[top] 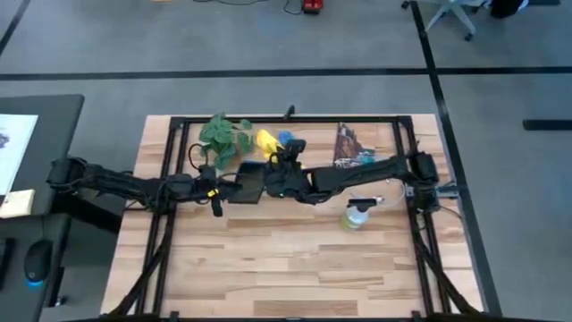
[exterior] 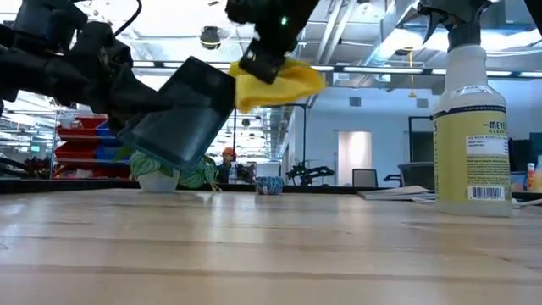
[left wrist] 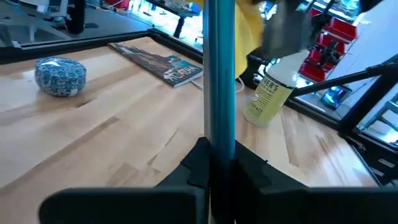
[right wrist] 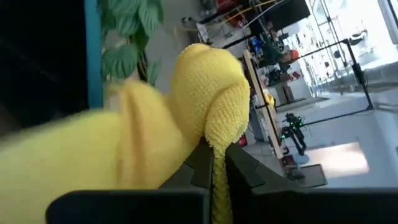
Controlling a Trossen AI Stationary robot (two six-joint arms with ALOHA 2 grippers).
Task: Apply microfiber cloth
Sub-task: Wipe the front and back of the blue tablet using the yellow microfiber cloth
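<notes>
I see the wooden tabletop [top: 295, 268] spread under both arms, which reach toward each other over its far half. My left pincer [left wrist: 214, 163] is clamped on the edge of the dark tablet [exterior: 182, 110], holding it tilted and clear of the wood; in the left wrist view the tablet shows edge-on as a thin teal strip between the fingers. My right pincer [right wrist: 214, 163] is closed on the microfiber cloth [exterior: 275, 83], a bright yellow bunch held up in the air just beside the tablet's upper corner; I cannot tell whether cloth and screen are touching. In the right wrist view the cloth bulges above the fingers, with the tablet's dark face at one side. The spray bottle [top: 357, 215] stands upright on the wood under the right arm, well apart from the tablet. A book [top: 351, 146] lies flat near the far edge, a leafy plant [top: 223, 136] sits at the far left, and a small patterned round tin [left wrist: 60, 76] rests between them.
</notes>
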